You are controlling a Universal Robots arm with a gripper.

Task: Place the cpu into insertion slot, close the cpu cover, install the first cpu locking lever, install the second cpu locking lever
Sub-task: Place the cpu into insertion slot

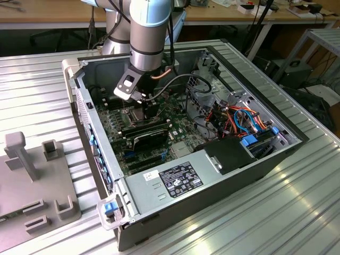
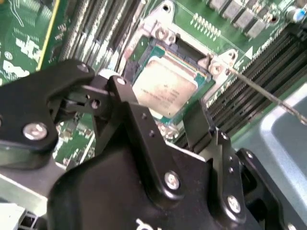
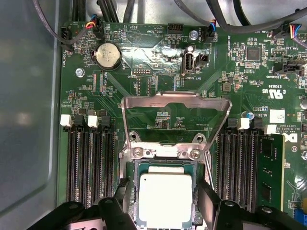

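The cpu (image 3: 165, 199) (image 2: 165, 91), a square chip with a dull silver top, lies flat in the insertion slot (image 3: 135, 191) on the green board. The cpu cover (image 3: 175, 97), a thin silver frame, stands swung back from the slot on its hinge. My gripper (image 3: 165, 211) (image 2: 160, 112) hangs just above the chip, open, with one black finger (image 3: 120, 203) on each side and a gap between fingers and chip. A thin wire locking lever (image 2: 268, 93) sticks out beside the slot. In the exterior view the gripper (image 1: 137, 103) reaches down into the open computer case (image 1: 276, 159).
Long black memory slots (image 3: 88, 163) flank the socket on both sides, one holding a green module (image 3: 271, 172). A black finned card (image 1: 149, 139) and cable bundles (image 1: 244, 119) lie inside the case. A grey fixture block (image 1: 32, 175) sits on the ribbed table at the exterior view's left.
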